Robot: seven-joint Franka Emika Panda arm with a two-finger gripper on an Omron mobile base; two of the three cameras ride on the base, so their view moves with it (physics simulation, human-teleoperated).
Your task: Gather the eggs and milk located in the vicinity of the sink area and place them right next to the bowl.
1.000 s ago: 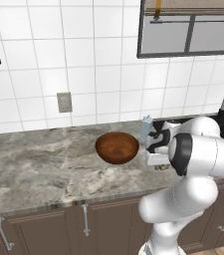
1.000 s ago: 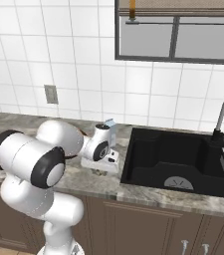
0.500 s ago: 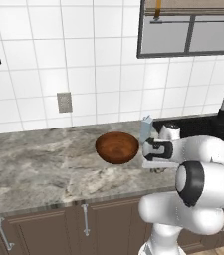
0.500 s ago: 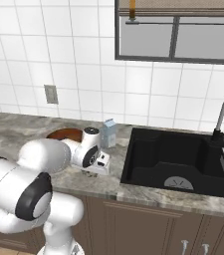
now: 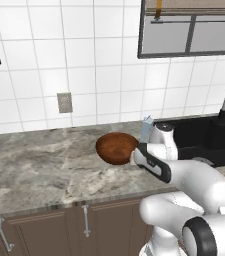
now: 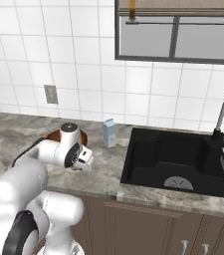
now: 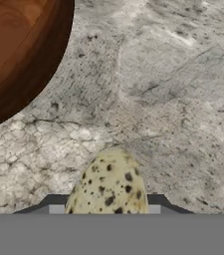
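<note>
Gripper (image 7: 106, 211) clamped on speckled egg (image 7: 108, 187), over bench (image 7: 173, 99) near bowl (image 7: 19, 55). Lower slow, release gently beside bowl w/o rolling; milk (image 6: 109, 133) nearby.

I see a white tiled wall (image 5: 84, 75) with a grey outlet plate (image 5: 64, 102) behind a grey marbled stone counter (image 5: 34, 170). A dark-framed window (image 6: 178, 32) sits above, a tan blind at its top. Below run brown wooden cabinet doors (image 6: 148, 231) with metal handles (image 5: 86, 220).
</note>
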